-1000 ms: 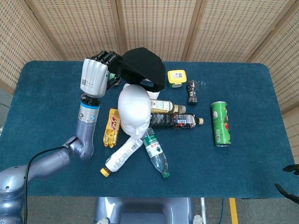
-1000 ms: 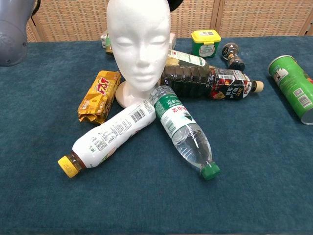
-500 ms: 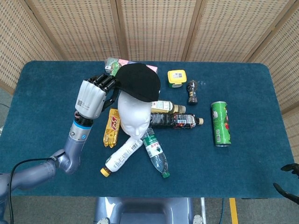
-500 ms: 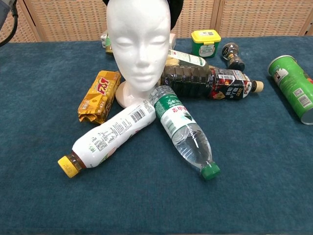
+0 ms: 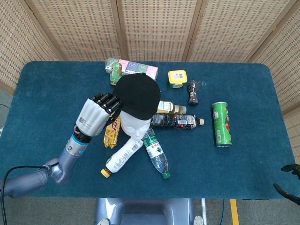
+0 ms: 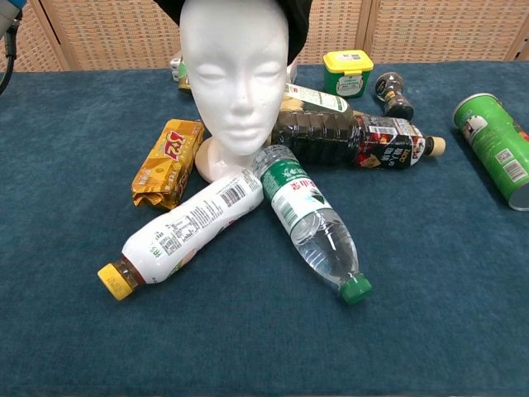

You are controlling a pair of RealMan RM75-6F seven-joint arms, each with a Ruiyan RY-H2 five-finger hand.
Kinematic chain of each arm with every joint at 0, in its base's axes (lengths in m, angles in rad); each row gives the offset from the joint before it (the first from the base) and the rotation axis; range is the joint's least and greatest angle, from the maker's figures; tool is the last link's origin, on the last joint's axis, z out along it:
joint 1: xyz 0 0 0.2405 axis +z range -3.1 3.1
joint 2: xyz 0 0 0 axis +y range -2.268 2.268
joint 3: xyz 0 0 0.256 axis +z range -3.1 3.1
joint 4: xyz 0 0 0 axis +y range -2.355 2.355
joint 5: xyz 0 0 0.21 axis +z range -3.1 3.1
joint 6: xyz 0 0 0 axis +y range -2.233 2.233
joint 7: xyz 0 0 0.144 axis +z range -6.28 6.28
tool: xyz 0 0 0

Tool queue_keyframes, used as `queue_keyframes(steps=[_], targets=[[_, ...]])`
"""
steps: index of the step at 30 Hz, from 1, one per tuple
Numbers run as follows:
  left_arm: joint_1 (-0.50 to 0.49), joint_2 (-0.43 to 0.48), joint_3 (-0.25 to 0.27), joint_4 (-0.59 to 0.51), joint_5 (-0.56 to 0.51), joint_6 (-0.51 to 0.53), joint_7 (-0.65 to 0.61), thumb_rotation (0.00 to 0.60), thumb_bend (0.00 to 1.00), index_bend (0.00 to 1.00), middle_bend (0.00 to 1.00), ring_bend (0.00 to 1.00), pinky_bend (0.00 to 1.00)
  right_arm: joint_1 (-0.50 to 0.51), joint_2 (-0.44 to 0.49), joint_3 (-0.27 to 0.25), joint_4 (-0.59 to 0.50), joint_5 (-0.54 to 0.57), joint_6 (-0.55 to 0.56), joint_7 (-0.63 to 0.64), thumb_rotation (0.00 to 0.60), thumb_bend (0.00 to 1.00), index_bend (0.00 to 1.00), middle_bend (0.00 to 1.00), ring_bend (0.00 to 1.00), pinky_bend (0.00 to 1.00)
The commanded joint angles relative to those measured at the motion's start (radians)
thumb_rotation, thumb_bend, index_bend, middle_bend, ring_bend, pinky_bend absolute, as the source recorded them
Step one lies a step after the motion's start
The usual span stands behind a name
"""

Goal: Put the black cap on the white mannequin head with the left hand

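The black fabric cap point(image 5: 138, 95) sits on top of the white foam mannequin head point(image 6: 234, 78), which stands upright on the blue cloth-covered table point(image 5: 243, 154). The silver left hand point(image 5: 97, 114) is just left of the head, its dark fingers point(image 5: 111, 102) curled onto the cap's left edge, grasping it. The right hand point(image 5: 289, 183) barely shows at the near right edge; it is open, not clenched. A white bottle with a yellow lid point(image 6: 181, 232) lies touching the head's base.
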Motion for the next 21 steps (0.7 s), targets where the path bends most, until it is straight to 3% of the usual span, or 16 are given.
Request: queue_keyframes(steps=[1, 8, 12, 21], targets=[[0.017, 0.011, 0.017, -0.022, 0.019, 0.0, 0.03, 0.6, 0.48, 0.77, 0.56, 0.51, 0.72, 0.0, -0.001, 0.0, 0.001, -0.001, 0.001, 0.001, 0.6, 0.12, 0.45, 0.46, 0.48, 0.51], [0.046, 0.023, 0.059, -0.059, 0.066, -0.015, 0.105, 0.6, 0.45, 0.77, 0.56, 0.51, 0.69, 0.0, -0.001, 0.0, 0.003, -0.002, 0.002, 0.003, 0.6, 0.12, 0.45, 0.46, 0.48, 0.51], [0.06, 0.032, 0.069, -0.086, 0.076, -0.031, 0.135, 0.6, 0.43, 0.76, 0.55, 0.46, 0.66, 0.0, -0.001, -0.001, 0.002, -0.003, 0.001, 0.001, 0.6, 0.12, 0.45, 0.46, 0.48, 0.51], [0.089, 0.076, 0.083, -0.165, 0.095, -0.067, 0.213, 0.6, 0.37, 0.55, 0.41, 0.31, 0.57, -0.001, -0.001, 0.0, 0.003, -0.002, 0.002, 0.004, 0.6, 0.12, 0.45, 0.47, 0.48, 0.51]])
